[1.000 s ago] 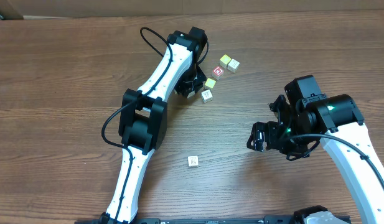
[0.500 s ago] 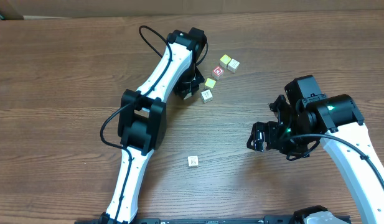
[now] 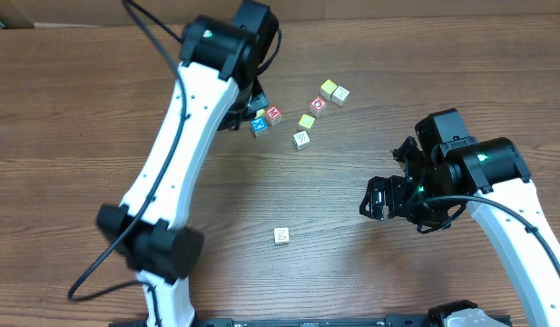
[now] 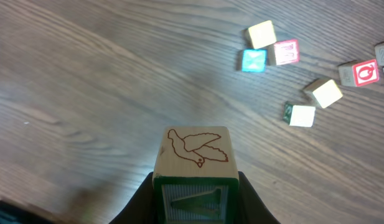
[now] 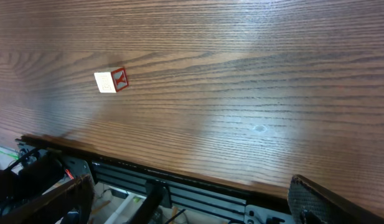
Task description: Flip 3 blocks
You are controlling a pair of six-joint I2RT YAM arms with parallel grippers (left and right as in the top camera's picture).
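Left wrist | left pincer clamps green-faced block above tabletop | blue cube, red cube at 1 o'clock | right pincer gaping, holding nothing

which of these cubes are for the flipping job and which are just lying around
For the job:
wooden cube with a green face and red bird outline, in the left gripper
pale-topped wooden cube at the cluster's edge
pale-topped wooden cube lying alone

Just lying about:
blue-faced wooden cube
red-lettered wooden cubes
yellow-topped wooden cubes
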